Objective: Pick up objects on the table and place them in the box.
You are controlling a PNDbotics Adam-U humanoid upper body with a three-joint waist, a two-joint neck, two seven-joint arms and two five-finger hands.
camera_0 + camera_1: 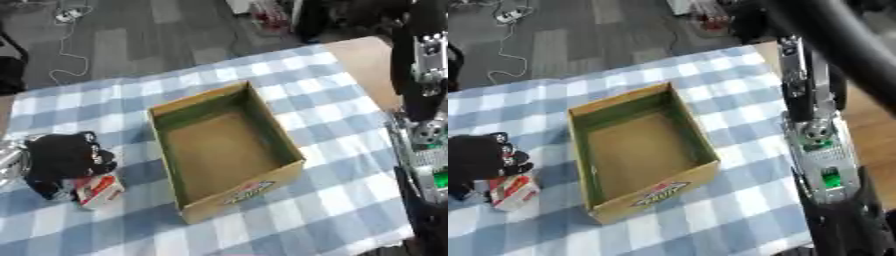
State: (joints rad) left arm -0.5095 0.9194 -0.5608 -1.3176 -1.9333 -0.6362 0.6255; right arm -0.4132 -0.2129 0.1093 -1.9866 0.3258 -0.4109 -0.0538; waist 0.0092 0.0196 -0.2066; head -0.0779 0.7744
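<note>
Closing on small carton (98,191) with left hand (63,159), left of box (223,150) on checked tablecloth (332,190). Fingers curled down over carton's top, wrapped round its upper part; only lower end of carton visible, poking out below and just right of fingertips. Cannot tell whether thumb sits behind it or whether carton is off the cloth yet.

Carton: white with red print, looks like light cardboard pack. Judged light, fairly stiff on edges, crushable on broad faces, slick printed skin. Best hold probably across narrow sides, fingers one side, thumb opposite, near the middle rather than the end, so no swing or slip out from under fingertips. Should avoid squeezing flat faces.

Box: open top, inside green walls and bare brown floor, nothing in it visible, well right of fingers with strip of cloth between. Near wall taller than carton, so needs lift clear of rim before moving across, then release low inside.

Right hand: visible in both views, raised high at right edge of table, far from carton.

Risk: carton tipping out from under curled fingers on lift.
</note>
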